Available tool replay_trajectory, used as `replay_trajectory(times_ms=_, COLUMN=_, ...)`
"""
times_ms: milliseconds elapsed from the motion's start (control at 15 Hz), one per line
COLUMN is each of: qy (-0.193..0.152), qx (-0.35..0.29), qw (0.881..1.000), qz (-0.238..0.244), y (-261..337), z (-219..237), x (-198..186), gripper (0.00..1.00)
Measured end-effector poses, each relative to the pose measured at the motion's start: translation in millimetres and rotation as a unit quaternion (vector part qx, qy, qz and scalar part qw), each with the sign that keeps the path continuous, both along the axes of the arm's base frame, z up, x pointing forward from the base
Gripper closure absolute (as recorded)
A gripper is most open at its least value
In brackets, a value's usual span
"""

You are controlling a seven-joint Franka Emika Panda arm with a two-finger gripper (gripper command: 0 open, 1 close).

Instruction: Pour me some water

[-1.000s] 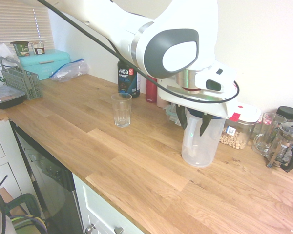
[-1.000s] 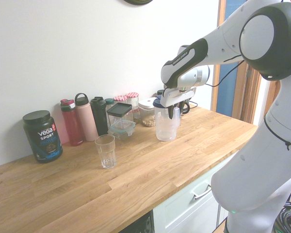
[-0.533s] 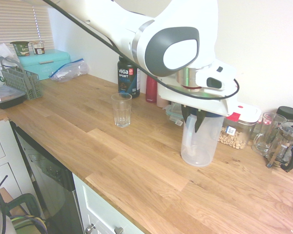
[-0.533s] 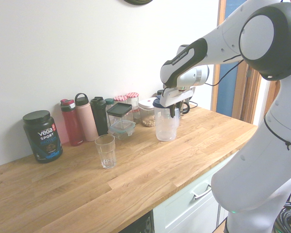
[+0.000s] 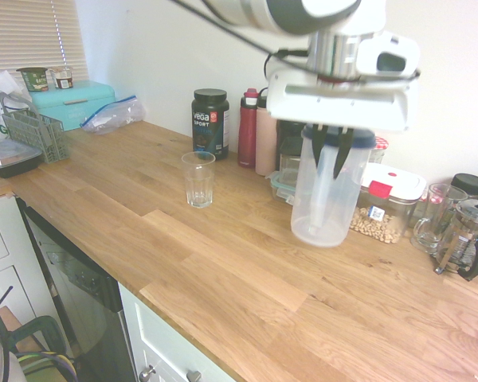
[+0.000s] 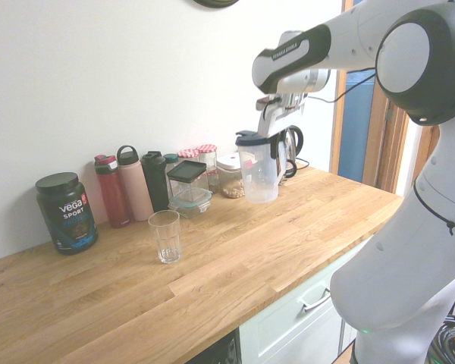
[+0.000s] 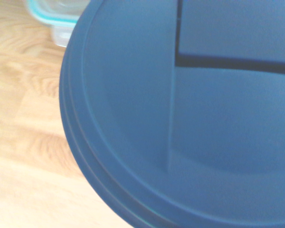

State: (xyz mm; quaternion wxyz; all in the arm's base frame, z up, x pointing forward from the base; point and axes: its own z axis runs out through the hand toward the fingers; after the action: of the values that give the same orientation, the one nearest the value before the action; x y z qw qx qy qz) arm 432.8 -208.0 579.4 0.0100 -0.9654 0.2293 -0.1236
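Above the wooden counter, jaws clamped on its handle, the pitcher hangs roughly upright.

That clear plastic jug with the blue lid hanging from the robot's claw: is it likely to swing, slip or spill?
The translucent plastic jug with the dark blue lid looks stiff and probably fairly light; I can't make out a water level. The gripper pinches it only by the handle, so the body below may sway or tilt. Smooth plastic could slip. The lid should limit spills.
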Motion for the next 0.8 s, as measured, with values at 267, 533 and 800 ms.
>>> replay_trajectory(times_ms=267, qy=0.037, qx=-0.025, qw=0.992, qz=0.116, y=34, z=1, x=6, gripper=1.00)
replay_trajectory(times_ms=533, qy=0.078, qx=-0.062, qw=0.969, qz=0.228, y=96, z=6, x=10, gripper=1.00)
replay_trajectory(times_ms=800, qy=0.102, qx=-0.123, qw=0.932, qz=0.325, y=164, z=12, x=15, gripper=1.00)
